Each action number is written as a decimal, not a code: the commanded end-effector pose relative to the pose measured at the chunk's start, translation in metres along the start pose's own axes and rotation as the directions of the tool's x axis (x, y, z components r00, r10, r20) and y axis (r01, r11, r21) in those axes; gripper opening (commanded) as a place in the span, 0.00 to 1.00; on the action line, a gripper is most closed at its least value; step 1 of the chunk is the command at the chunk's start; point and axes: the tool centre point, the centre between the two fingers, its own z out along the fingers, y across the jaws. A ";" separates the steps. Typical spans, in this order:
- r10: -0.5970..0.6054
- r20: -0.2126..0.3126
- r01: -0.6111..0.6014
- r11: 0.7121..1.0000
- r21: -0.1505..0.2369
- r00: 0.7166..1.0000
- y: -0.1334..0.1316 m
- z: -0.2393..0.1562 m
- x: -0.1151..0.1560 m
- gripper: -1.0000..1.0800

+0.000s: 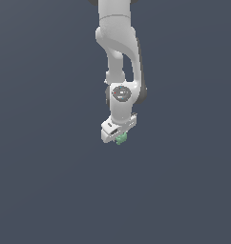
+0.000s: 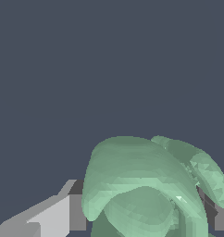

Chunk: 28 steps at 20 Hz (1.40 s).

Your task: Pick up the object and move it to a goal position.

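Overhead, the white arm (image 1: 118,52) hangs straight down from the exterior view's top edge, its wrist bent so the hand (image 1: 120,137) tilts toward the exterior view's left. No writing is legible anywhere. Its 2 fingers (image 2: 63,215) pinch the pale-green object (image 1: 121,139), which sits between them at the hand's tip. In the wrist view the object (image 2: 146,190) fills the gap, curved ridges arching across; its long axis cannot be told.

Flat, even simulator lighting, dim slate-blue backdrop without cast shadows, soft shading down the glossy white jointed robot arm (image 1: 121,57), faint small highlight on the pale-green lumpy object (image 2: 146,190), faceted edges, no glare or blur, exterior view coarse and low in detail
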 end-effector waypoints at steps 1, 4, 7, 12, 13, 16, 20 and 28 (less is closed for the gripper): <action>-0.001 0.000 0.001 1.000 0.001 1.000 -0.001 0.001 0.000 0.00; 0.000 0.000 0.000 1.000 0.000 1.000 0.000 0.000 0.000 0.00; 0.000 0.000 0.000 1.000 0.000 1.000 -0.001 -0.002 0.000 0.00; 0.000 0.000 0.000 1.000 0.000 1.000 -0.004 -0.015 -0.001 0.00; -0.001 0.000 0.001 1.000 0.000 1.000 -0.006 -0.018 -0.001 0.00; -0.001 0.000 0.001 1.000 0.000 1.000 -0.010 -0.033 -0.002 0.00; -0.001 0.001 0.001 1.000 -0.001 1.000 -0.018 -0.059 -0.004 0.00; -0.001 0.001 0.001 1.000 -0.001 1.000 -0.041 -0.133 -0.009 0.00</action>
